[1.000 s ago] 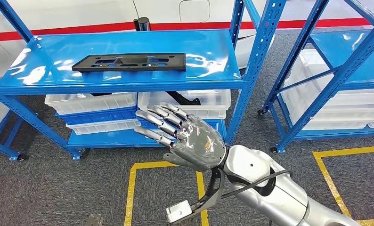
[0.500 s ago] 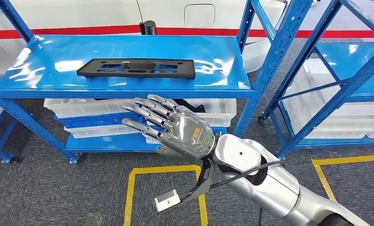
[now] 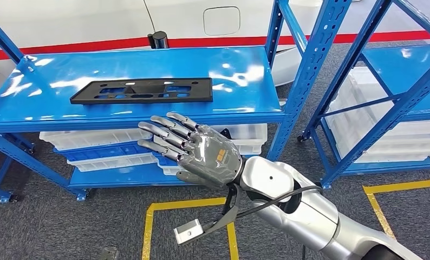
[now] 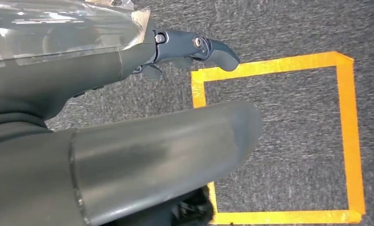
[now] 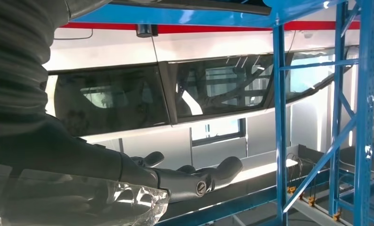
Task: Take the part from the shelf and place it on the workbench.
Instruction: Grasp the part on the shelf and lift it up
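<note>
Lifted from half a second earlier, the robot's right hand (image 3: pixel 194 151) now sits with its fingertips just under the front lip of the blue shelf (image 3: pixel 245 89), fingers spread wide and holding nothing. Beyond and above those fingers, slightly to their left, the flat black part (image 3: pixel 142 90) lies untouched on the shelf top. White bins (image 3: pixel 240 135) sit behind the hand on the lower tier. The left hand (image 4: pixel 194 47) hangs over yellow floor tape (image 4: pixel 350 136); its state cannot be told. Approach appears under way; next, the hand must likely clear the lip and reach over the part.
</note>
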Controlling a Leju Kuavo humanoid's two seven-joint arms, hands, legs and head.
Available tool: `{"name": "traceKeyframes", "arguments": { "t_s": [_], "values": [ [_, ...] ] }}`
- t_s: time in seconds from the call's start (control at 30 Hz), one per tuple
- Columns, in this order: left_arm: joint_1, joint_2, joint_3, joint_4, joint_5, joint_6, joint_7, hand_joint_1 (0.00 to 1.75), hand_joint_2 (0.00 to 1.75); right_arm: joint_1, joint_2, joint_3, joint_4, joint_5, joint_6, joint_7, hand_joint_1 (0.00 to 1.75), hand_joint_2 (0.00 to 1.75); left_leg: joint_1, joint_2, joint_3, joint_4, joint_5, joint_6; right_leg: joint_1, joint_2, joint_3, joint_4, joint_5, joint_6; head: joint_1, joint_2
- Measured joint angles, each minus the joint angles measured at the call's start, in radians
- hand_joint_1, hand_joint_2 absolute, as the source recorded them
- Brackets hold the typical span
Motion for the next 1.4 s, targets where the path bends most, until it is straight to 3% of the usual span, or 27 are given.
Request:
{"name": "traceKeyframes", "arguments": {
  "t_s": [0.03, 0.13, 0.2, 0.27, 0.33, 0.43, 0.5, 0.53, 0.57, 0.6, 0.63, 0.7, 0.77, 0.83, 0.87, 0.93, 1.0, 1.03, 1.07, 1.13, 1.17, 1.2, 1.27, 1.33, 1.4],
  "values": [
    [0.0, 0.0, 0.0, 0.0, 0.0, 0.0, 0.0, 0.0, 0.0, 0.0, 0.001, 0.001, 0.002, 0.0, 0.0, 0.0, 0.0, 1.75, 0.0, 0.0, -0.001, -0.031, 0.02, 0.002, 0.0, 0.001, 0.012, 0.0, -0.009, 0.001, 0.0, 0.0],
    [0.0, 0.001, 0.0, 0.0, 0.0, 0.0, 0.001, 0.0, 0.0, 0.0, 0.005, 0.002, 0.005, 0.001, -0.003, 0.0, 0.0, 1.75, -0.003, 0.0, 0.057, -0.21, 0.148, 0.018, 0.003, 0.004, 0.046, -0.002, -0.037, 0.011, 0.0, 0.0],
    [0.0, 0.002, 0.0, 0.001, 0.001, 0.0, 0.001, 0.0, 0.0, -0.002, 0.008, 0.001, 0.007, 0.002, -0.007, -0.001, 0.0, 1.75, -0.009, -0.001, 0.082, -0.262, 0.178, 0.028, 0.008, 0.006, 0.058, -0.001, -0.051, 0.023, 0.0, 0.0],
    [0.0, 0.002, -0.001, 0.001, 0.002, 0.0, 0.002, 0.0, 0.0, -0.002, 0.009, 0.0, 0.008, 0.003, -0.011, -0.001, 0.0, 1.75, -0.011, -0.003, 0.099, -0.267, 0.175, 0.039, 0.01, 0.007, 0.065, 0.006, -0.054, 0.038, 0.0, 0.0],
    [-0.001, 0.002, 0.0, 0.001, 0.003, 0.0, 0.002, 0.0, 0.0, -0.003, 0.009, 0.0, 0.009, 0.004, -0.014, -0.001, 0.0, 1.75, -0.009, -0.002, 0.117, -0.272, 0.172, 0.052, 0.008, 0.005, 0.043, 0.056, -0.057, 0.047, 0.001, 0.0],
    [-0.003, 0.003, 0.0, 0.001, 0.003, 0.001, 0.002, 0.0, 0.0, -0.001, 0.008, 0.001, 0.012, 0.004, -0.014, -0.001, 0.0, 1.75, -0.009, -0.004, 0.134, -0.273, 0.155, 0.064, 0.006, 0.004, -0.074, 0.233, -0.103, 0.047, 0.002, 0.0],
    [-0.002, 0.002, -0.001, 0.002, 0.004, 0.0, 0.002, 0.0, 0.0, 0.003, 0.007, 0.001, 0.016, 0.004, -0.014, -0.001, 0.0, 1.75, -0.011, -0.007, 0.149, -0.273, 0.14, 0.065, 0.006, 0.004, -0.134, 0.287, -0.132, 0.049, 0.002, 0.0],
    [-0.001, 0.002, -0.001, 0.002, 0.004, 0.0, 0.002, 0.0, 0.0, 0.004, 0.006, 0.001, 0.017, 0.005, -0.014, -0.001, 0.0, 1.75, -0.012, -0.009, 0.159, -0.273, 0.131, 0.064, 0.006, 0.004, -0.138, 0.263, -0.122, 0.053, 0.002, 0.0],
    [-0.001, 0.001, -0.001, 0.002, 0.004, 0.0, 0.002, 0.0, 0.0, 0.004, 0.006, 0.001, 0.018, 0.005, -0.014, -0.001, 0.0, 1.75, -0.013, -0.011, 0.173, -0.273, 0.122, 0.063, 0.007, 0.004, -0.125, 0.204, -0.091, 0.06, 0.002, 0.0],
    [-0.001, 0.001, -0.001, 0.002, 0.003, 0.0, 0.002, 0.0, 0.0, 0.004, 0.006, 0.001, 0.019, 0.007, -0.014, -0.001, 0.0, 1.75, -0.014, -0.012, 0.183, -0.274, 0.112, 0.061, 0.008, 0.004, -0.104, 0.131, -0.045, 0.066, 0.002, 0.0],
    [-0.001, 0.0, -0.001, 0.002, 0.003, 0.0, 0.002, 0.0, 0.0, 0.005, 0.006, 0.002, 0.02, 0.008, -0.014, -0.001, 0.0, 1.75, -0.016, -0.013, 0.194, -0.274, 0.102, 0.058, 0.011, 0.003, -0.085, 0.068, -0.006, 0.064, 0.001, 0.0],
    [-0.002, -0.001, -0.001, 0.003, 0.003, -0.001, 0.003, 0.0, 0.0, 0.005, 0.006, 0.002, 0.022, 0.01, -0.015, -0.001, 0.0, 1.75, -0.017, -0.015, 0.206, -0.273, 0.089, 0.049, 0.018, 0.001, -0.061, 0.007, 0.037, 0.045, 0.0, 0.0],
    [-0.003, -0.001, -0.002, 0.003, 0.0, -0.003, 0.004, 0.0, 0.0, 0.003, 0.007, 0.002, 0.023, 0.011, -0.015, -0.002, 0.0, 1.75, -0.017, -0.016, 0.213, -0.266, 0.085, 0.039, 0.018, 0.0, -0.048, 0.002, 0.038, 0.022, 0.0, 0.0],
    [-0.004, -0.002, -0.004, 0.003, -0.001, -0.004, 0.003, 0.0, 0.0, 0.001, 0.009, 0.001, 0.022, 0.012, -0.016, -0.002, 0.0, 1.75, -0.016, -0.014, 0.193, -0.222, 0.083, 0.031, 0.01, 0.0, -0.028, -0.007, 0.035, 0.01, -0.001, 0.0],
    [-0.005, -0.001, -0.006, 0.003, -0.002, -0.004, 0.003, 0.0, 0.0, 0.0, 0.011, 0.002, 0.022, 0.012, -0.017, -0.002, 0.0, 1.75, -0.014, -0.012, 0.166, -0.178, 0.075, 0.025, 0.005, 0.0, -0.017, -0.01, 0.03, 0.004, -0.002, 0.0],
    [-0.004, -0.002, -0.008, 0.003, -0.002, -0.004, 0.003, 0.0, 0.0, -0.001, 0.013, 0.003, 0.022, 0.012, -0.017, -0.002, 0.0, 1.75, -0.005, -0.008, 0.085, -0.06, 0.033, 0.01, 0.004, -0.001, -0.002, -0.012, 0.017, -0.006, -0.004, 0.0],
    [-0.003, -0.001, -0.01, 0.003, -0.002, -0.005, 0.003, 0.0, 0.0, 0.001, 0.013, 0.003, 0.022, 0.012, -0.017, -0.002, 0.0, 1.75, 0.005, -0.003, 0.017, 0.008, 0.001, -0.004, 0.002, 0.001, 0.012, -0.012, 0.003, -0.005, -0.004, 0.0],
    [-0.002, -0.001, -0.011, 0.003, -0.002, -0.005, 0.003, 0.0, 0.0, 0.001, 0.013, 0.004, 0.022, 0.012, -0.017, -0.002, 0.0, 1.75, 0.009, -0.001, 0.005, -0.003, 0.013, -0.008, 0.001, 0.002, 0.023, -0.012, -0.006, -0.002, -0.004, 0.0],
    [-0.002, 0.0, -0.013, 0.003, -0.003, -0.005, 0.003, 0.0, 0.0, 0.002, 0.013, 0.004, 0.022, 0.012, -0.017, -0.002, 0.0, 1.75, 0.013, 0.0, 0.012, -0.046, 0.047, -0.011, -0.001, 0.003, 0.035, -0.012, -0.015, 0.002, -0.003, 0.0],
    [-0.002, 0.001, -0.017, 0.004, -0.003, -0.006, 0.003, 0.0, 0.0, 0.003, 0.014, 0.006, 0.023, 0.012, -0.017, -0.002, 0.0, 1.75, 0.017, 0.003, 0.053, -0.175, 0.138, -0.013, -0.002, 0.004, 0.061, -0.011, -0.036, 0.012, -0.003, 0.0],
    [-0.002, 0.001, -0.018, 0.004, -0.003, -0.006, 0.004, 0.0, 0.0, 0.003, 0.014, 0.007, 0.023, 0.012, -0.017, -0.002, 0.0, 1.75, 0.016, 0.004, 0.07, -0.223, 0.163, -0.01, -0.001, 0.005, 0.068, -0.012, -0.045, 0.019, -0.004, 0.0],
    [-0.001, 0.001, -0.018, 0.004, -0.003, -0.007, 0.004, 0.0, 0.0, 0.003, 0.014, 0.008, 0.023, 0.013, -0.017, -0.002, 0.0, 1.75, 0.014, 0.004, 0.082, -0.252, 0.177, -0.004, 0.001, 0.005, 0.071, -0.015, -0.053, 0.027, -0.004, 0.0],
    [-0.001, 0.001, -0.018, 0.005, -0.003, -0.007, 0.005, 0.0, 0.0, 0.003, 0.015, 0.01, 0.023, 0.013, -0.017, -0.002, 0.0, 1.75, 0.009, 0.002, 0.095, -0.264, 0.173, 0.014, 0.003, 0.005, 0.081, -0.019, -0.057, 0.044, -0.004, 0.0],
    [0.0, 0.001, -0.018, 0.005, -0.002, -0.007, 0.006, 0.0, 0.0, 0.003, 0.015, 0.01, 0.023, 0.013, -0.017, -0.003, 0.0, 1.75, 0.009, 0.0, 0.114, -0.272, 0.176, 0.029, 0.001, 0.004, 0.075, 0.013, -0.055, 0.056, -0.002, 0.0],
    [-0.002, 0.002, -0.018, 0.005, -0.002, -0.006, 0.006, 0.0, 0.0, 0.003, 0.014, 0.011, 0.024, 0.013, -0.017, -0.003, 0.0, 1.75, 0.01, -0.001, 0.131, -0.277, 0.169, 0.041, -0.001, 0.003, 0.006, 0.125, -0.069, 0.058, -0.002, 0.0]
  ]
}}
